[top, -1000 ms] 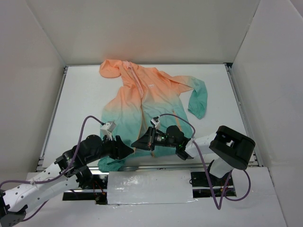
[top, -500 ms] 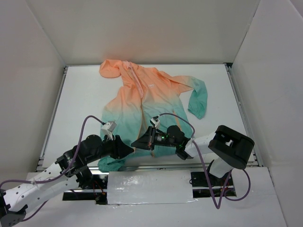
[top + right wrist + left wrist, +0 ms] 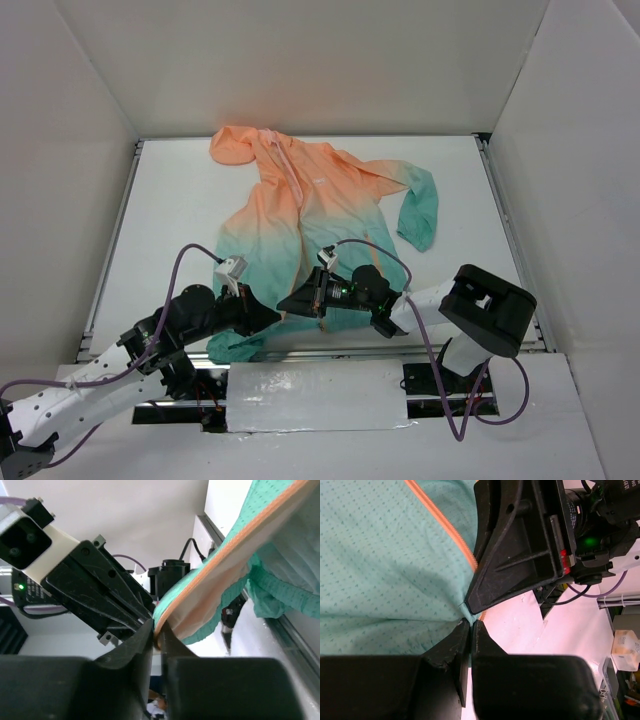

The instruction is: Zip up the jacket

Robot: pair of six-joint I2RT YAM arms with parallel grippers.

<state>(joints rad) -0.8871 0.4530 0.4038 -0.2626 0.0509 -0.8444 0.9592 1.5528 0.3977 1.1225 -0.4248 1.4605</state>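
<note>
The left gripper [image 3: 471,630] and right gripper [image 3: 160,637] each clamp the jacket's [image 3: 300,215] teal hem beside the zipper [image 3: 445,527], tips almost touching. The rest lies on the tabletop [image 3: 180,200] beyond them. Cropped lettering [image 3: 626,485] behind the right gripper is illegible.

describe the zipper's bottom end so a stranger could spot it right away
On the white table the jacket lies with its peach hood far and its teal hem at the near edge. At that hem, the left gripper and right gripper meet at the zipper, an orange stripe crossing teal fabric.
</note>
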